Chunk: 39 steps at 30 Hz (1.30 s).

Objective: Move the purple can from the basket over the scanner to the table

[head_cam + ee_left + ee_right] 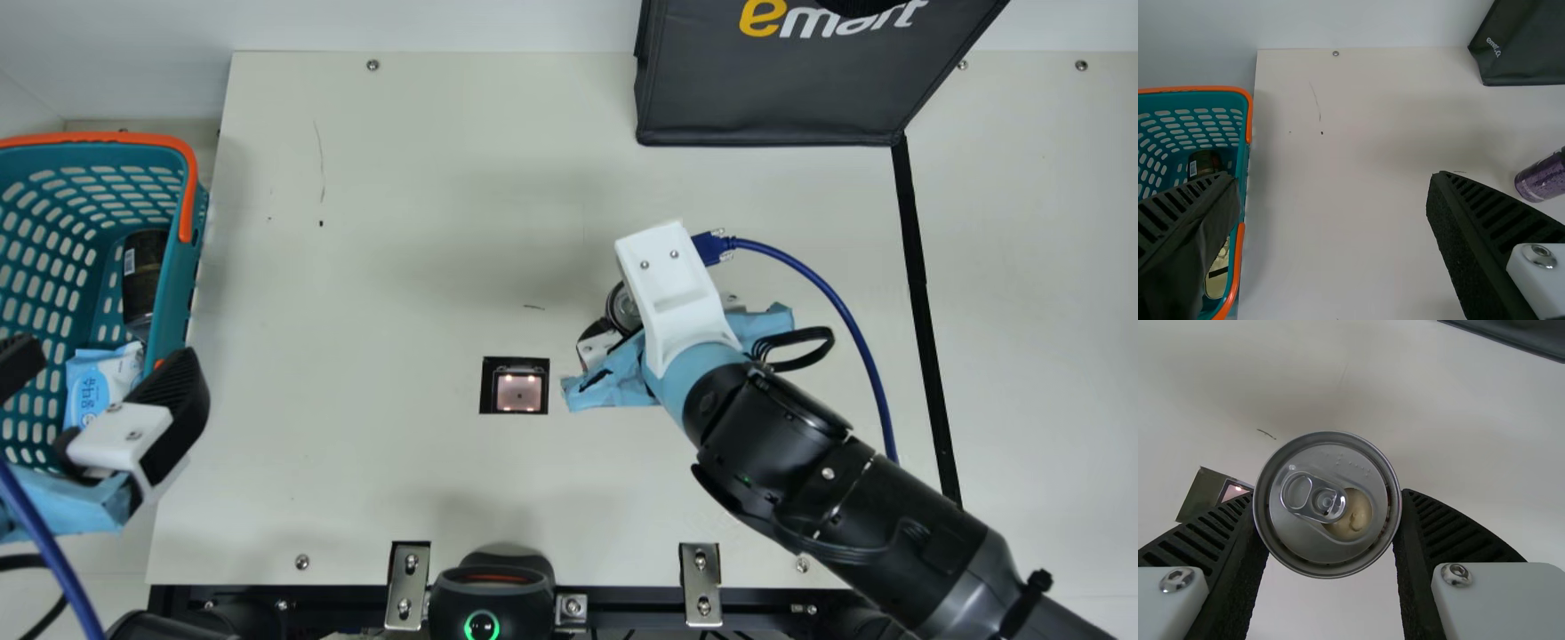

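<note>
In the main view my right gripper (pixel 597 340) is just right of the scanner (pixel 516 387), partly under its white camera mount. It is shut on the purple can (pixel 623 307), whose silver top shows there. From the right wrist view, the can (pixel 1338 520) is upright between both pads of the gripper (pixel 1328 505). The can's purple side (pixel 1542 179) appears in the left wrist view. Whether its base touches the table, I cannot tell. My left gripper (pixel 102 378) stands open by the basket (pixel 188 169); the left wrist view shows nothing between the fingers of this gripper (pixel 1328 213).
Inside the basket lie a dark can (pixel 142 276) and a light blue packet (pixel 102 382). A black bag (pixel 765 98) stands at the table's back edge. A black stand scanner (pixel 492 591) is at the front edge. A blue cable (pixel 831 298) loops beside my right arm.
</note>
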Tool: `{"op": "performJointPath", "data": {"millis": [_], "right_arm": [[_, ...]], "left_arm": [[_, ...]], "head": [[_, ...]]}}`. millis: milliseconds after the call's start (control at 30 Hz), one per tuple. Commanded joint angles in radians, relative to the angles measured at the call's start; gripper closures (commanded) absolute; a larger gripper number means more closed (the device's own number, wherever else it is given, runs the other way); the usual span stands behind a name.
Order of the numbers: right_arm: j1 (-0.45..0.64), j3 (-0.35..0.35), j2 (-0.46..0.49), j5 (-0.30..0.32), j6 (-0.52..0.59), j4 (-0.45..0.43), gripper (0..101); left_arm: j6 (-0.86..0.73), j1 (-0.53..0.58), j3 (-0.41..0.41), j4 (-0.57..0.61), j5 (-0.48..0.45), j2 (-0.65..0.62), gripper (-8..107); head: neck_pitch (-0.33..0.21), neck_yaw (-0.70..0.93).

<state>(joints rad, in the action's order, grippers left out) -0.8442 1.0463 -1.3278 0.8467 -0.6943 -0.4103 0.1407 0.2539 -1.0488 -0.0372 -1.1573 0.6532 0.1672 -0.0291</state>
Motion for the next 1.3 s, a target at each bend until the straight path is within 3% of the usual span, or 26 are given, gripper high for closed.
{"op": "performJointPath", "data": {"millis": [0,300,533,933,1267], "right_arm": [[0.002,0.019,0.001,0.021,0.006,0.011,101],[0.029,0.082,0.010,0.096,0.030,0.034,101],[0.140,0.079,0.070,0.128,0.057,0.063,101],[0.523,0.031,0.208,0.154,0.232,0.184,101],[0.884,0.040,0.226,0.151,0.454,0.317,101]], "left_arm": [[0.000,0.000,0.000,0.000,0.000,0.000,9],[0.000,0.000,0.000,0.000,0.000,0.000,9],[0.000,0.000,0.000,0.000,0.000,0.000,9],[0.000,0.000,0.000,0.000,0.000,0.000,9],[0.000,0.000,0.000,0.000,0.000,0.000,9]], "head": [[-0.029,0.002],[-0.029,-0.162],[-0.029,-0.325],[-0.029,-0.347],[-0.029,-0.347]]}}
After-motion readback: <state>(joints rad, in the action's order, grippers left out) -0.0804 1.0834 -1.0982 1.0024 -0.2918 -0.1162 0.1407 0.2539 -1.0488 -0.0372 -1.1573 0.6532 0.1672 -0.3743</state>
